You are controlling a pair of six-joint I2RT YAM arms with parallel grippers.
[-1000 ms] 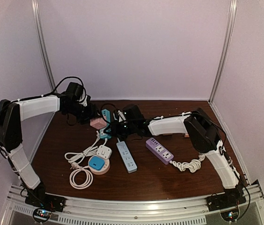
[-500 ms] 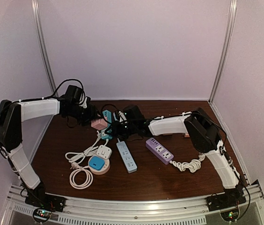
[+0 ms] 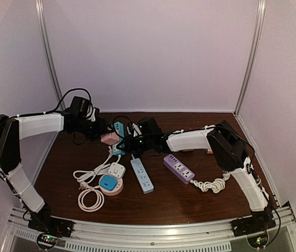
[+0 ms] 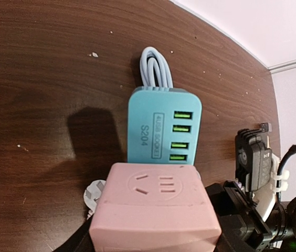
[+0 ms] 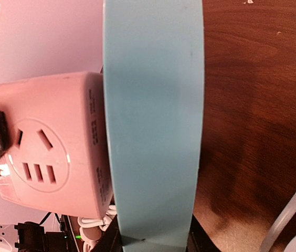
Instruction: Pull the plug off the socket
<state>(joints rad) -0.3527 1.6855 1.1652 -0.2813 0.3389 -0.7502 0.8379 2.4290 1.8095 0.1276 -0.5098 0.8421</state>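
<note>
**Top external.** The left gripper [image 3: 101, 133] is closed partway on the pink cube socket [image 3: 109, 138]. The right gripper [image 3: 129, 140] is clamped on the teal block [image 3: 119, 129]. The two units touch between the facing fingertips. To part them cleanly, I judge one arm should anchor its unit while the other draws straight back along the pin line, without twisting.

Counted on the table [image 3: 190, 205], some close to the grippers:
- one blue-and-white strip [image 3: 142, 176]
- one purple strip [image 3: 178, 168]
- one white cube [image 3: 116, 169]
- one round blue socket [image 3: 109, 184]
- three white cable coils [image 3: 90, 199]

**Left wrist.** The pink cube fills the gap between the dark fingers, which grip it by its sides. The teal block lies just beyond the fingertips, against the cube's far edge. It shows four green ports [image 4: 179, 136] and one pale cable bundle [image 4: 156, 65] at its far end. One white plug [image 4: 93, 195] peeps out left of the cube.

**Right wrist.** The teal block runs straight out from between the jaws, with the pink cube pressed to its left side. Whether pins join the two is hidden.
</note>
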